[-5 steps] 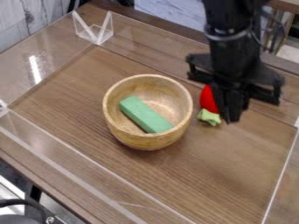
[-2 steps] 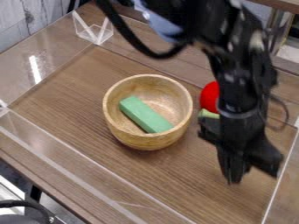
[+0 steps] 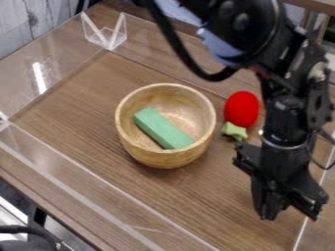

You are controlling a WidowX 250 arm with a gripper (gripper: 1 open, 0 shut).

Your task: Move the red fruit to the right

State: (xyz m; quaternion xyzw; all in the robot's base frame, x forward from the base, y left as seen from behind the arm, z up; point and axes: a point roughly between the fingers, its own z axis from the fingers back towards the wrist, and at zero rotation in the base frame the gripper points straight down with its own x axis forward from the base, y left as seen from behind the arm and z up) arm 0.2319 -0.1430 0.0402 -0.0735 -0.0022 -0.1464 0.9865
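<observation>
We count one red fruit, one wooden bowl, and one green block inside it. Pincer points down at the counter; we cannot tell its jaw state.

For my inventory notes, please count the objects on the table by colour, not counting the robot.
Red: 1, the red fruit
Green: 1, the flat block
Wood colour: 1, the bowl
Clear: 1, the plastic stand
Total: 4

End effector now lower, nearer the camera; red fruit uncovered, beside wooden bowl
</observation>
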